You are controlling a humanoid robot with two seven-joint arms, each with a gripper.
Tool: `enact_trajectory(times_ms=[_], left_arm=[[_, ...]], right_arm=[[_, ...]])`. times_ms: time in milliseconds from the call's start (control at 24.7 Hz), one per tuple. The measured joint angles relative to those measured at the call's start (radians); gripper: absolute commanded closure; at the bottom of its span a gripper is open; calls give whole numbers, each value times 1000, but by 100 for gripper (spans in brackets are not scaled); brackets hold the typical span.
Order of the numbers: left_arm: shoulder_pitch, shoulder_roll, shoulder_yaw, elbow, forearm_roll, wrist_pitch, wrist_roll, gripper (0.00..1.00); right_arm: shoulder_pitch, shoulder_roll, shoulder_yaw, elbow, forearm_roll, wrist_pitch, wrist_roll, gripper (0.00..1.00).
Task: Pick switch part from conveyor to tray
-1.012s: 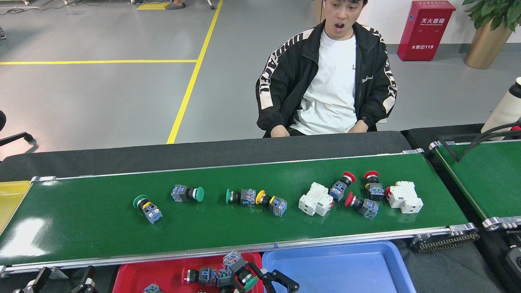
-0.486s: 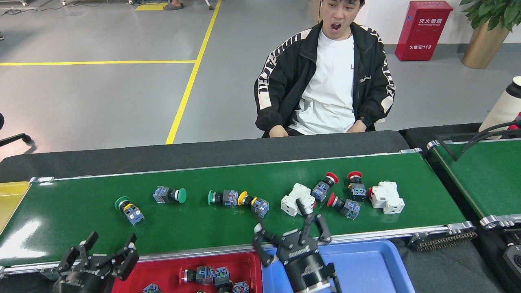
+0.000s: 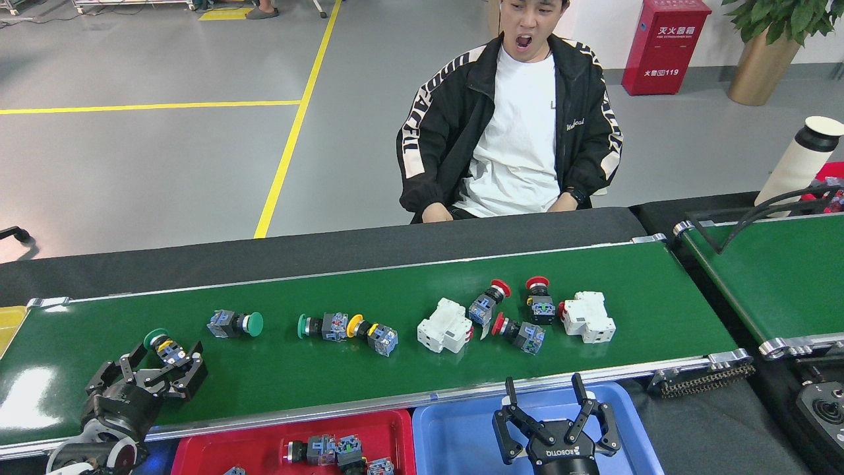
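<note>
Switch part [image 3: 166, 348], green cap with yellow ring and blue-grey body, lies on the conveyor [image 3: 409, 386] at its near left, right between the fingers of the left claw [image 3: 166, 364]. Left claw fingers spread apart on either side of the part, not closed on it; contact cannot be told. Right claw [image 3: 546, 396] hangs over the blue tray [image 3: 455, 439] at bottom centre-right, fingers spread, holding nothing. Red tray [image 3: 264, 445] just left of the blue one holds several switch parts [image 3: 330, 452]. More on the belt, left to right: green-cap switch [image 3: 235, 324], green-cap and yellow-cap pair [image 3: 346, 330] touching, white block [image 3: 446, 327], three red-cap switches [image 3: 517, 310] bunched together, second white block [image 3: 588, 317]. Second green belt [image 3: 778, 277] at far right, set at an angle. Seated person [image 3: 511, 132] in black jacket beyond the dark surface [image 3: 264, 257] behind the conveyor.
</note>
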Motion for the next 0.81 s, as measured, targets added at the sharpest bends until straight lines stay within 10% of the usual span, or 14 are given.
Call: enact_trajectory(times_ms=[283,729,810], left_arm=[[35,8,-9,-34,102,-30,4,95],[492,-49,41,-577,286,-366,8,89],[493,-46,-35,-595,273,-374,8,73]], right_arm=[[-247,50,181,211,-3,-3,51,0],[-466,173,257,583,-84,-82,73,0],[-491,173,265,602,-136,-89,76,17]])
